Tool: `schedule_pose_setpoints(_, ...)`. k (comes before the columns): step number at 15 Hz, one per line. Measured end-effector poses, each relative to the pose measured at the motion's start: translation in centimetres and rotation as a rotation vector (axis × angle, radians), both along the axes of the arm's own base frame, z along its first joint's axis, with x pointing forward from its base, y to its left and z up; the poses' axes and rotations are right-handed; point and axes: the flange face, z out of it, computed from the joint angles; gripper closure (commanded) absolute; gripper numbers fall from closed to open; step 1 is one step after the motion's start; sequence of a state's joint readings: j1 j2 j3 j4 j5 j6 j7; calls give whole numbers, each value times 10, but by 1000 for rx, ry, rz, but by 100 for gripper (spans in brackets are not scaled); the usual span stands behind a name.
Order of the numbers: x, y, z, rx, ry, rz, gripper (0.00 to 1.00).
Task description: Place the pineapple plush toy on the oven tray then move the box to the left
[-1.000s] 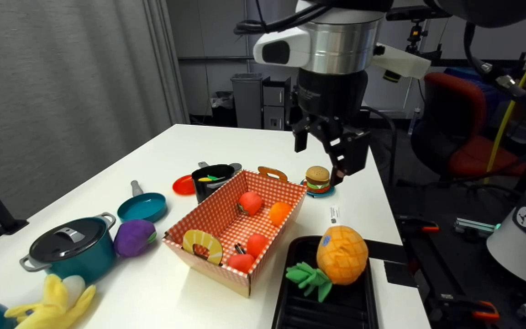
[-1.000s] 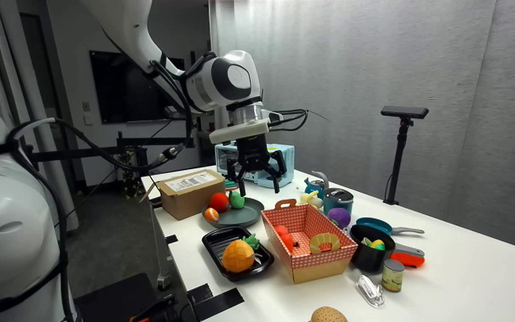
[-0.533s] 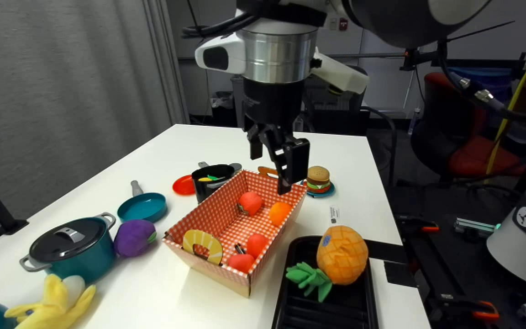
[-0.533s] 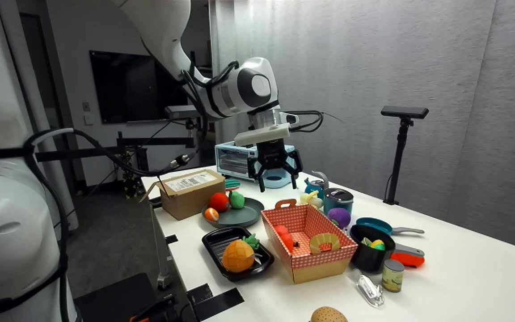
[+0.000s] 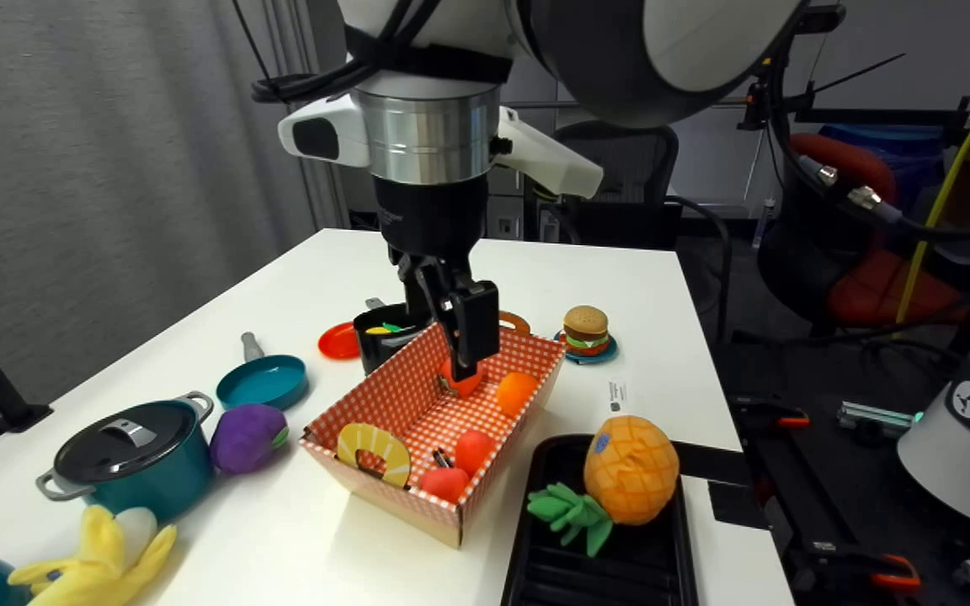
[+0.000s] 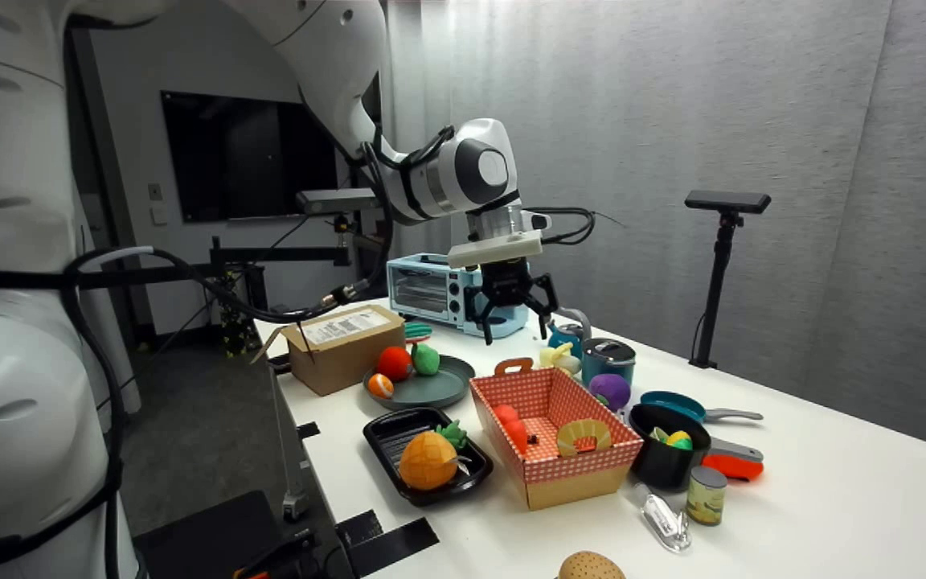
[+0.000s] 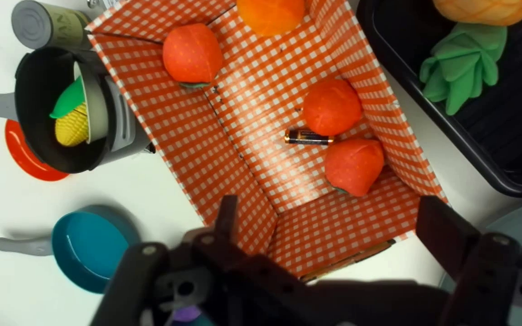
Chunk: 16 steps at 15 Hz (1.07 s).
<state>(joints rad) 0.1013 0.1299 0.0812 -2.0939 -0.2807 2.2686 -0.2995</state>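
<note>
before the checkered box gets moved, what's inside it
In the wrist view, the box holds three red toy fruits, an orange one and a battery. Whatever lies beneath them is covered and cannot be seen.

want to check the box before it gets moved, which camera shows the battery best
The wrist view: it looks down into the box and shows the battery almost whole, lying beside two red toy fruits. In both exterior views it is only a small dark shape next to them.
</note>
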Motion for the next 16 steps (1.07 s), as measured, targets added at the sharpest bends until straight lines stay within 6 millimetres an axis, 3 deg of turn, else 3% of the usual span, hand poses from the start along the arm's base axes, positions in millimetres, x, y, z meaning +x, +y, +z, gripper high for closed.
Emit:
schedule_pose_setpoints(2, 3, 3, -5, 1, 7, 4, 0)
schedule_pose_setpoints(3, 3, 5, -9, 1, 13, 8, 8)
schedule_pose_setpoints(4, 3, 8, -13, 1, 21, 12, 26)
schedule_pose_setpoints(13, 0, 19, -82, -1, 131, 32, 96)
schedule_pose_setpoints(16, 2, 14, -106, -2, 162, 24, 100)
